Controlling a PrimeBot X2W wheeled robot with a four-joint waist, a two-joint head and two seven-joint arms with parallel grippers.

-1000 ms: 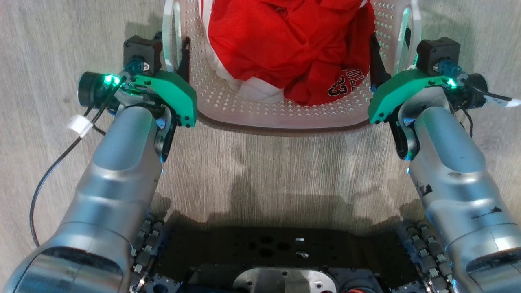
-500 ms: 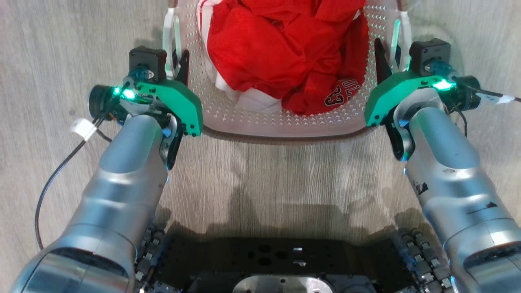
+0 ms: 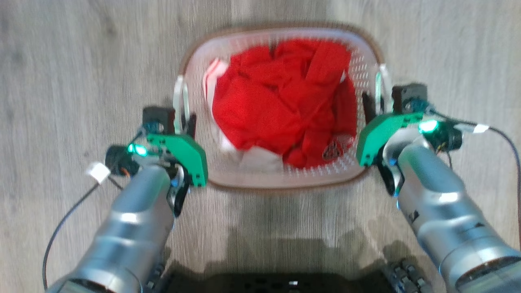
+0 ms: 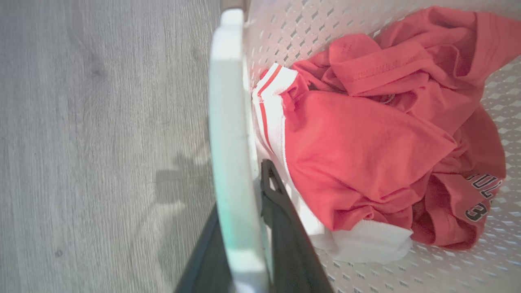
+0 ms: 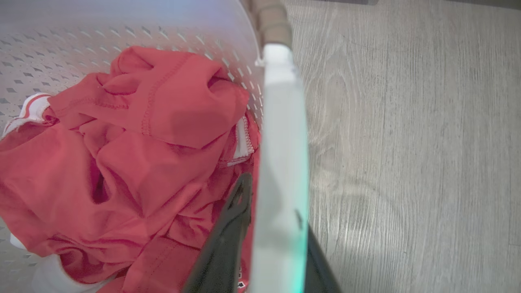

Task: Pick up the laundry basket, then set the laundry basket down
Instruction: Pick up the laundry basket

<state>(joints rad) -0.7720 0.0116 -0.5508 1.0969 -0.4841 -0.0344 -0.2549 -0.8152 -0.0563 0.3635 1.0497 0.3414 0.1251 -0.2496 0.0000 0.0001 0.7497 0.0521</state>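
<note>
The laundry basket, white and perforated with a brown rim, sits in the middle of the head view over the grey floor. Whether its bottom touches the floor I cannot tell. Crumpled red clothing with some white fabric lies inside it. My left gripper is shut on the basket's left handle, with one dark finger inside the basket. My right gripper is shut on the right handle, its inner finger clear of the red clothing.
Grey wood-look floor stretches all around the basket. My dark wheeled base shows at the bottom edge. A black cable hangs beside the left arm and another cable loops off the right wrist.
The whole head view has shifted and blurred, so the camera moved. The full basket now shows, smaller and lower in the picture. Both grippers still hold the handles as before.
</note>
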